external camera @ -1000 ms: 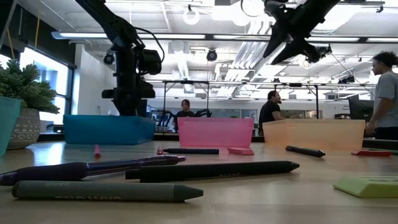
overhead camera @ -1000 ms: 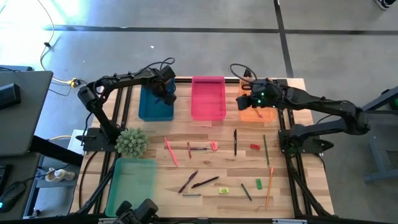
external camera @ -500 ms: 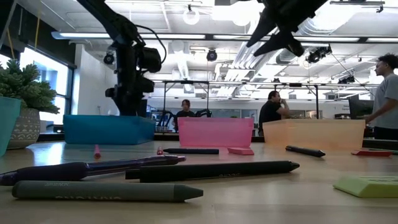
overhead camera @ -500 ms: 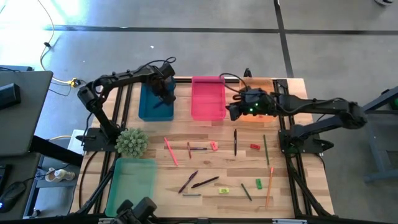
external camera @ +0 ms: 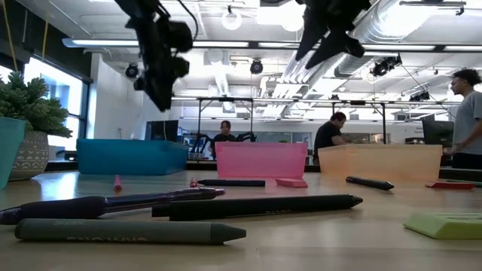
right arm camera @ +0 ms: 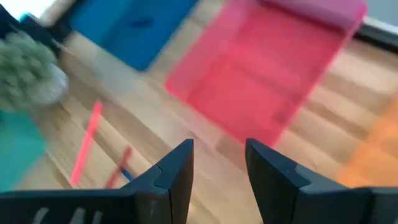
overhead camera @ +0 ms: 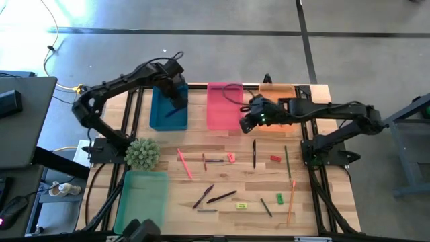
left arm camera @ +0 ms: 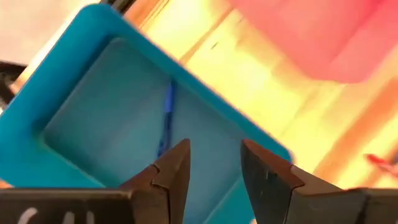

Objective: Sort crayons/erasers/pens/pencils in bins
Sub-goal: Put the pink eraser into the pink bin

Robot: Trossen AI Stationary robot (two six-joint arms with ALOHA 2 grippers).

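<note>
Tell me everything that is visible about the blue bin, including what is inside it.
The blue bin is a shallow rectangular tray of translucent blue plastic with rounded corners. It stands flat on the wooden table at its far edge, beside the pink bin and apart from it. Inside lies one slim blue pen on the floor of the tray. The left gripper hovers open above it, touching nothing.

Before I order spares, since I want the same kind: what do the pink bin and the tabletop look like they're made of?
The shallow rectangular pink bin looks like translucent plastic with a smooth finish: in the low view light glows through its wall. The tabletop looks like pale wood planks, going by the parallel board seams and the grain; the finish appears matte, though a coating cannot be ruled out.
</note>
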